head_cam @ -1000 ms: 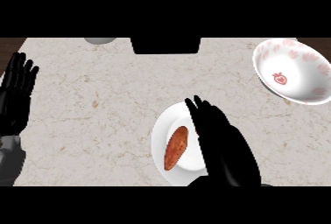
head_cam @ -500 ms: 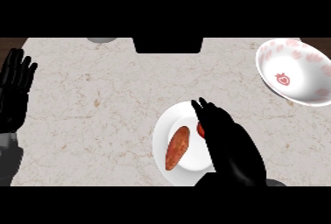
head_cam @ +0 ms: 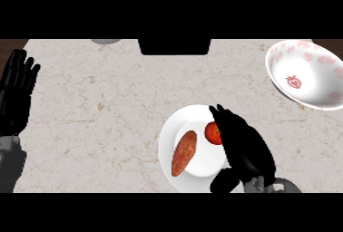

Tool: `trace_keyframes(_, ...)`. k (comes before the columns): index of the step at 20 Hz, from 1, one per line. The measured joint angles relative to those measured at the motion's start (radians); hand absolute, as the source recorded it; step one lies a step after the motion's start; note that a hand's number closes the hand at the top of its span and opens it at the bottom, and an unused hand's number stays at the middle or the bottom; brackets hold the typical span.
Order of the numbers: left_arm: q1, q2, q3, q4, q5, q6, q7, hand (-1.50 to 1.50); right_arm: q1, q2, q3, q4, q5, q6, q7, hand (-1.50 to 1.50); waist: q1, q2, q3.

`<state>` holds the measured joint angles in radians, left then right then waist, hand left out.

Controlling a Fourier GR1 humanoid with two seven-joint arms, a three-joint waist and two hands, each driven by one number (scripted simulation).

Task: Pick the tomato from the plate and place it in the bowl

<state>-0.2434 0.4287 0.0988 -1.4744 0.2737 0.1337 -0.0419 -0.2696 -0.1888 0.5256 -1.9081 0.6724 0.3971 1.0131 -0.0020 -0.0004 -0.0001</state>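
Near the counter's (head_cam: pixel 100 113) lower middle, a white plate (head_cam: pixel 175 131) is sitting with two items on it: an elongated orange-brown vegetable (head_cam: pixel 183 153) lying lengthwise on its left half, and the tomato (head_cam: pixel 213 133) lying toward its right side, well apart from the vegetable. Right hand (head_cam: pixel 242 147) is covering the plate's right portion, fingers extended and pointing away from the robot, lying just beside the tomato and overlapping its right edge; fingers are straight, not curled round the fruit, thumb showing low at the plate's lower rim. Bowl (head_cam: pixel 305 74), white with pink and red markings inside, is sitting at the upper right, well apart from the plate, holding nothing. Left hand (head_cam: pixel 15 95) is resting open at the left edge, fingers up. A dark block (head_cam: pixel 174 46) and a grey round object (head_cam: pixel 105 41) are showing at the counter's far edge.
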Motion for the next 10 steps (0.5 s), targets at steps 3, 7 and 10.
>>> trace_keyframes(3, 0.006, -0.013, 0.01, 0.026, -0.006, -0.02, -0.031, 0.0, -0.011, 0.016, -0.03, 0.053, 0.022, 0.005, -0.024, -1.5, 0.002, 0.0, 0.0)
trace_keyframes(7, -0.008, -0.032, 0.014, 0.04, -0.03, -0.022, -0.03, 0.0, 0.013, 0.019, -0.058, 0.109, 0.066, -0.007, -0.086, -1.5, 0.002, 0.001, 0.0)
trace_keyframes(10, -0.007, -0.049, 0.019, 0.014, -0.042, -0.02, -0.008, 0.0, 0.027, 0.045, -0.057, 0.123, 0.098, -0.014, -0.114, -1.5, 0.002, 0.0, 0.0)
